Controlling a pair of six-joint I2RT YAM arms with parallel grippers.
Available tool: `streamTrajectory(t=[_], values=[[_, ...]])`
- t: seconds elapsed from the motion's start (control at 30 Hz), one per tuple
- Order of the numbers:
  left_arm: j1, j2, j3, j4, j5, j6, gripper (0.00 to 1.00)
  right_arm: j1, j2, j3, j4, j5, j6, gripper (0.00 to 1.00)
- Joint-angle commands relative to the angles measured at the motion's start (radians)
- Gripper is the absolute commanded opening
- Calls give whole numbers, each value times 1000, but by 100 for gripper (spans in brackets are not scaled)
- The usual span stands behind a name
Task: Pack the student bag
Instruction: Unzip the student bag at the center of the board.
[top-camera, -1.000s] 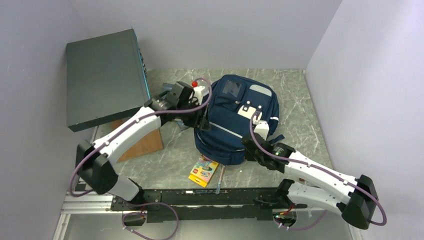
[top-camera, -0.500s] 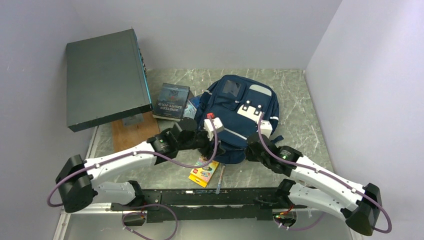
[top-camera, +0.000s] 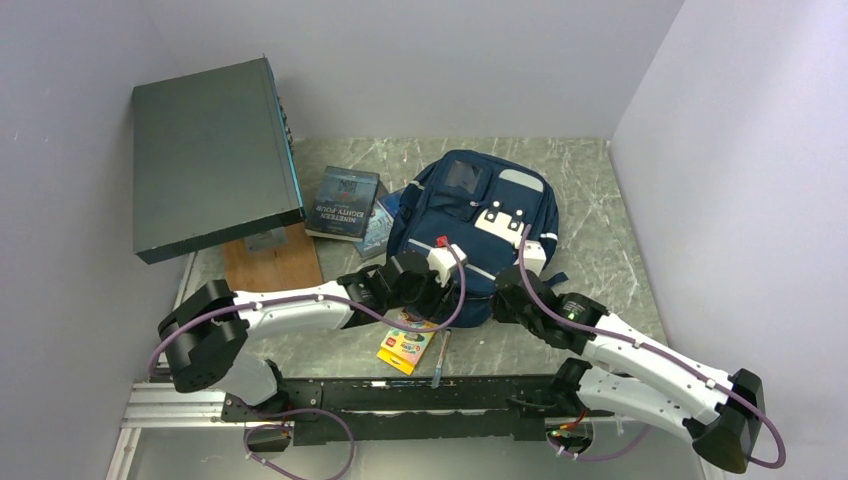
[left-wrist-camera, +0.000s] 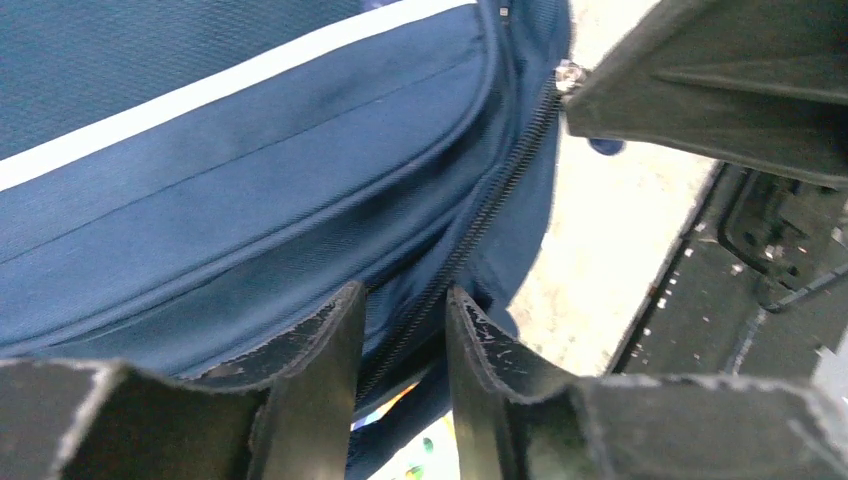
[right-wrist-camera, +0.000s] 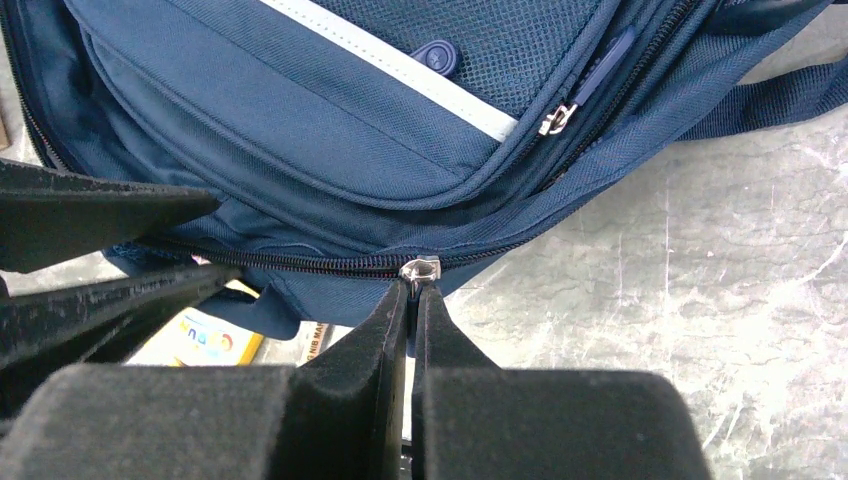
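Our right claw (right-wrist-camera: 412, 292) is pinched shut on the small metal zip pull (right-wrist-camera: 420, 269) at the near edge of the backpack (top-camera: 470, 215). Our left claw (left-wrist-camera: 400, 322) sits just to the left of it on the same edge. Its jaws stand apart with the zip line (left-wrist-camera: 470, 235) running between them, and we cannot tell whether they press the cloth. We see the backpack lying flat in the middle of the table (top-camera: 600, 230), front pocket up. A book (top-camera: 345, 203) lies just left of it, beside a big dark box (top-camera: 210, 155) propped on a wooden block (top-camera: 270, 265). Near the backpack's lower edge lie a colourful crayon box (top-camera: 407, 343) and a pen (top-camera: 442, 360).
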Motion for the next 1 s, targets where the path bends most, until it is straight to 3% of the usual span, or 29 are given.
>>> streamTrajectory(t=[0.0,0.2,0.33,0.5,0.73,0.97], values=[[13,10,14,-40,-129,-33,34,-1,-18,16,41,41,-4,0],[37,-11,7,-72,-175,1,0,-1,-18,21,2,79,21,0],[72,-54,-22,-79,-175,8,0,-15,-24,28,-70,145,77,0],[112,-134,-73,-67,-185,-6,0,-132,-39,22,-168,192,96,0],[151,-173,-83,-69,-139,-31,0,-333,-45,-46,22,84,-30,0],[153,-164,-75,-71,-96,-41,0,-479,57,-51,63,47,-58,0]])
